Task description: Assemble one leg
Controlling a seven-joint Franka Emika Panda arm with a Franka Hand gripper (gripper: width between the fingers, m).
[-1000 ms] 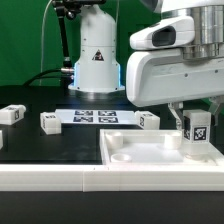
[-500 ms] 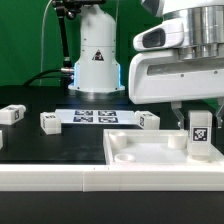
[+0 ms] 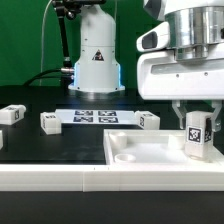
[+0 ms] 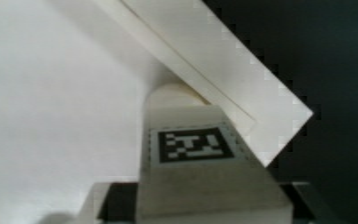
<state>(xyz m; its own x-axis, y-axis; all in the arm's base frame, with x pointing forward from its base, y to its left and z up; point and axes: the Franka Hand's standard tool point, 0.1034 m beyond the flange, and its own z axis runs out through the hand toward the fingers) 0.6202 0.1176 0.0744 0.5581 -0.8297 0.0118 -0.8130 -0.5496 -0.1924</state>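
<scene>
While the tool (image 3: 197,122) grips the leg (image 3: 197,137), its two fingers stand closed against the leg's opposite sides, with the tagged face turned toward the exterior camera. The wrist view confirms the hold: the leg (image 4: 197,140) runs out from between the fingers, tag visible.

Over the last second the tool has stayed over the same spot. The leg, still upright, has been turned about its vertical axis. Its lower end hangs directly below the tool, over the corner of the white panel (image 3: 140,150) at the exterior view's right. Judged from this, the step in hand is seating the leg at that corner.

Four loose legs (image 3: 12,115), (image 3: 50,121), (image 3: 149,121) lie on the counter (image 3: 40,145), apart from the tool, to its left in the exterior view. The marker board (image 3: 95,116) lies among them.

The following cannot be made out:
- Whether the leg's lower end touches the panel; the panel's front wall hides it.
- The corner recess in the wrist view, where the panel (image 4: 51,90) is blurred.
- The upper arm, which the frame cuts off.
</scene>
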